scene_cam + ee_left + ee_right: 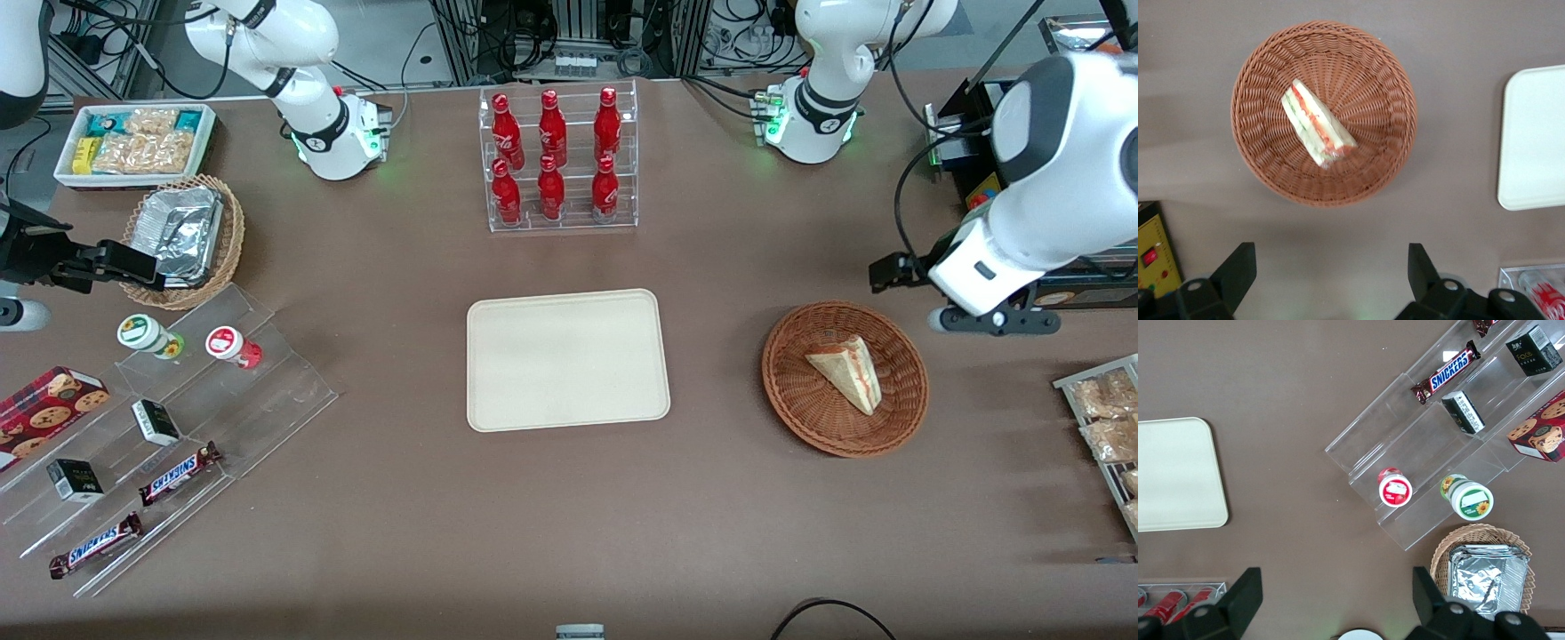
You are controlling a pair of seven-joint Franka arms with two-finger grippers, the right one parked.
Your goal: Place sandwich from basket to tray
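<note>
The sandwich (846,372) (1317,125), a pale wedge with red, white and green layers, lies in the reddish-brown wicker basket (800,396) (1258,100) toward the working arm's end of the table. The cream tray (567,360) (1535,140) (1175,477) lies bare at the table's middle, beside the basket. My left gripper (892,271) (1328,273) hovers high above the table, a little farther from the front camera than the basket. It is open, with nothing between its fingers.
A clear rack of red bottles (558,160) stands farther back than the tray. A stepped clear shelf with snacks (178,418), a tan basket holding foil (182,240) and a white snack bin (133,142) sit toward the parked arm's end. A wire rack of packets (1102,427) lies near the basket.
</note>
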